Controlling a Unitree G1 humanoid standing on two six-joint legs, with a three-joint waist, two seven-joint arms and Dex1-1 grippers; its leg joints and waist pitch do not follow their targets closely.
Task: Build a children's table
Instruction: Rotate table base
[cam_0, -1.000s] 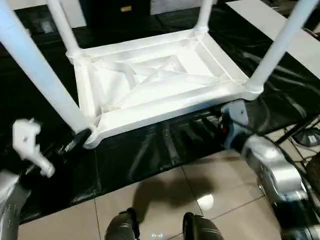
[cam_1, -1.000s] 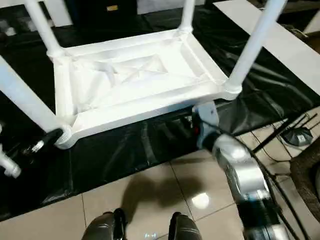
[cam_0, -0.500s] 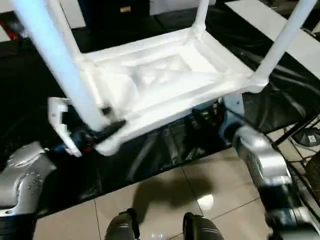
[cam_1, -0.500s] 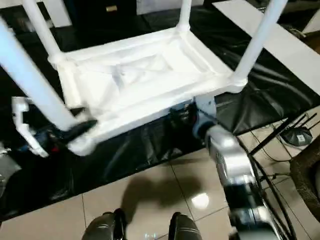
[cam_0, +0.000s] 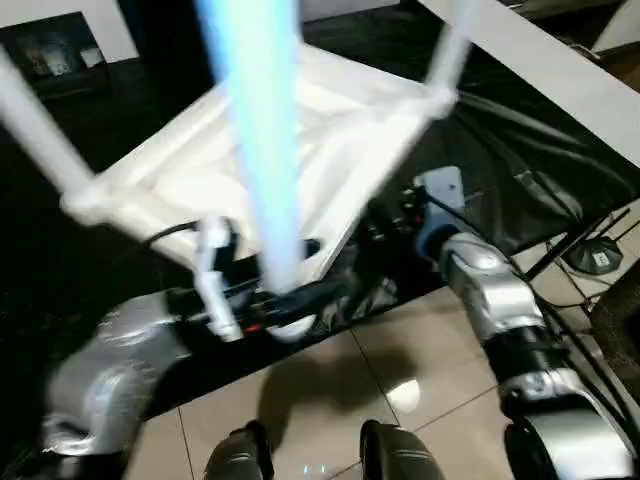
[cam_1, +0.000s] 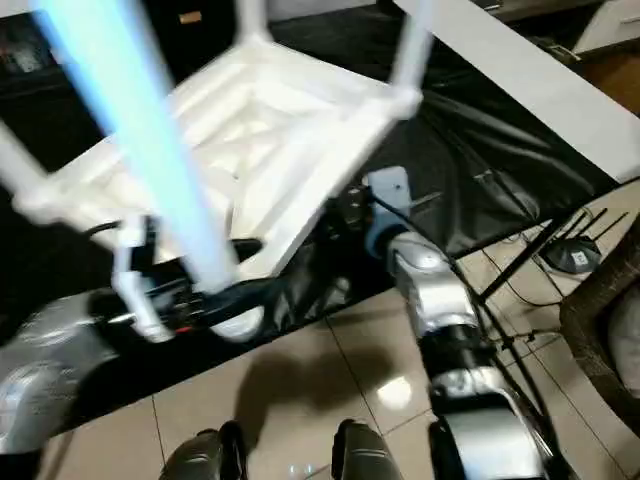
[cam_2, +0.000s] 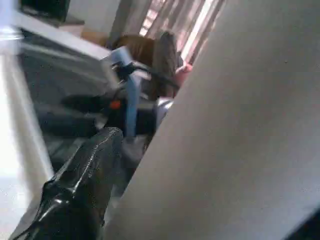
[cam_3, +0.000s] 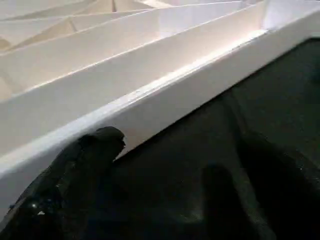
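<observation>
No legible text, label, brand, number or sign anywhere; possibly a small label on the dark box (cam_1: 190, 17) at the back, too blurred to read.

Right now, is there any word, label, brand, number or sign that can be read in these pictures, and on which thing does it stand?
None can be read.
Children's table: plain white plastic, no text visible.
Dark box behind the table: small light marks on it, too blurred to read.
</observation>
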